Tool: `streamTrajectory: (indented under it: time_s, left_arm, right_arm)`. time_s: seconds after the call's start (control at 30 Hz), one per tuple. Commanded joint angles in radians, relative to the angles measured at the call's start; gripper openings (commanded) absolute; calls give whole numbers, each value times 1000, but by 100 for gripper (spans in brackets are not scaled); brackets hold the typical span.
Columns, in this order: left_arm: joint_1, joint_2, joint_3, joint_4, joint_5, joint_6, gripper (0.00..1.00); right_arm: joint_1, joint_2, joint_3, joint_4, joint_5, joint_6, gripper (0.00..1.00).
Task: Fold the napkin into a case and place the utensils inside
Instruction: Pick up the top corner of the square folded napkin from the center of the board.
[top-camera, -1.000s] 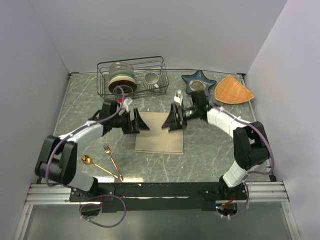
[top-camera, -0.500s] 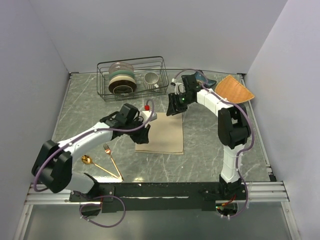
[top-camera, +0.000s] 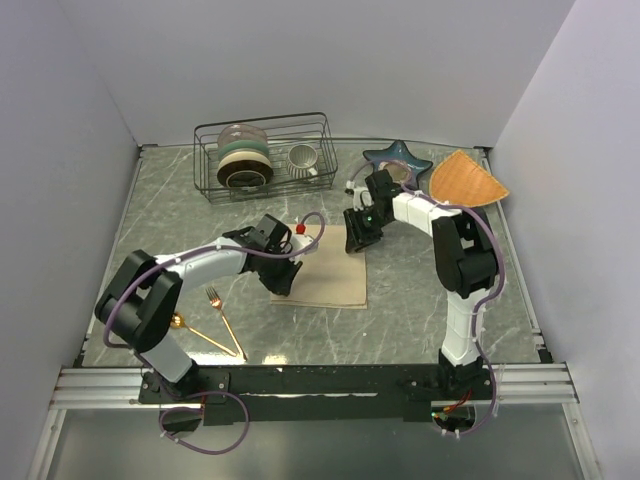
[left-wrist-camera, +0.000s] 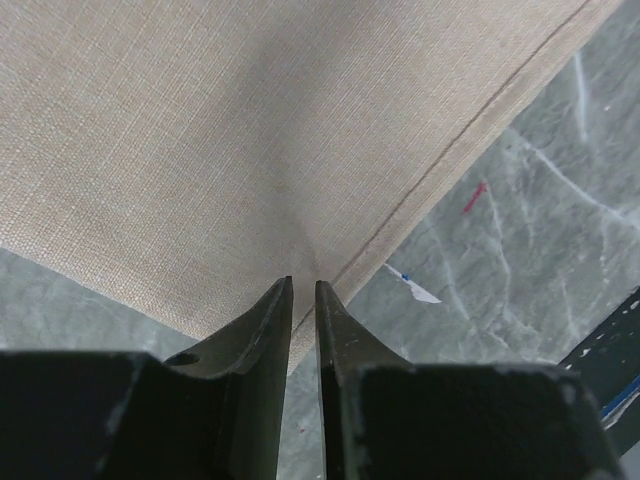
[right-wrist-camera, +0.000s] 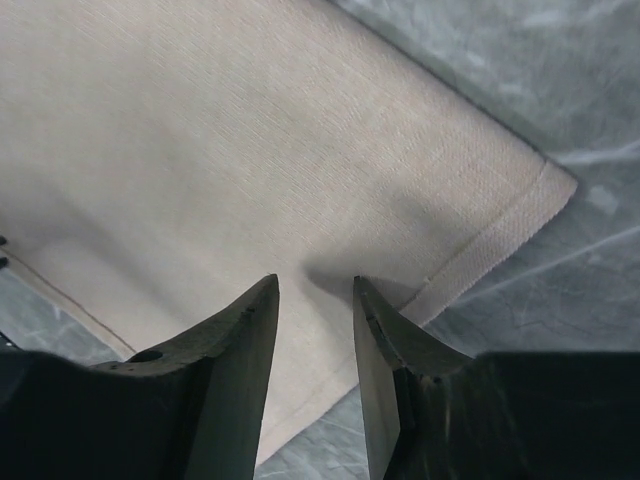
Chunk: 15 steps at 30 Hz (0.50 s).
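The beige napkin (top-camera: 330, 272) lies flat on the marble table as a folded rectangle. My left gripper (top-camera: 284, 284) is at its near-left corner. In the left wrist view the left gripper (left-wrist-camera: 303, 284) has its jaws almost together, with a small gap between the tips at the napkin's hemmed edge, and the cloth lies flat. My right gripper (top-camera: 358, 238) is at the far-right corner. In the right wrist view the right gripper (right-wrist-camera: 315, 282) stands partly open, its tips down on the napkin (right-wrist-camera: 250, 150) just inside the corner. A gold fork (top-camera: 225, 318) and a gold spoon (top-camera: 192, 329) lie near the front left.
A wire rack (top-camera: 265, 120) with plates and a cup (top-camera: 303, 160) stands at the back. A blue star-shaped dish (top-camera: 398, 160) and an orange wedge mat (top-camera: 466, 180) sit at the back right. Walls close in on both sides.
The left gripper came down from above the napkin's left side to its near-left corner and closed. The right gripper swung out, came back to the far-right corner and narrowed its jaws.
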Motion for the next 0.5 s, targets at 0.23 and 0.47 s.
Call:
streamTrajectory:
  time_s: [0.23, 0.47]
  left_arm:
    - [55, 59, 57, -46, -6, 85, 24]
    - [155, 92, 103, -75, 4, 188, 29]
  right_arm:
    - [3, -87, -167, 11, 8, -59, 43]
    - [24, -225, -321, -17, -99, -25, 45]
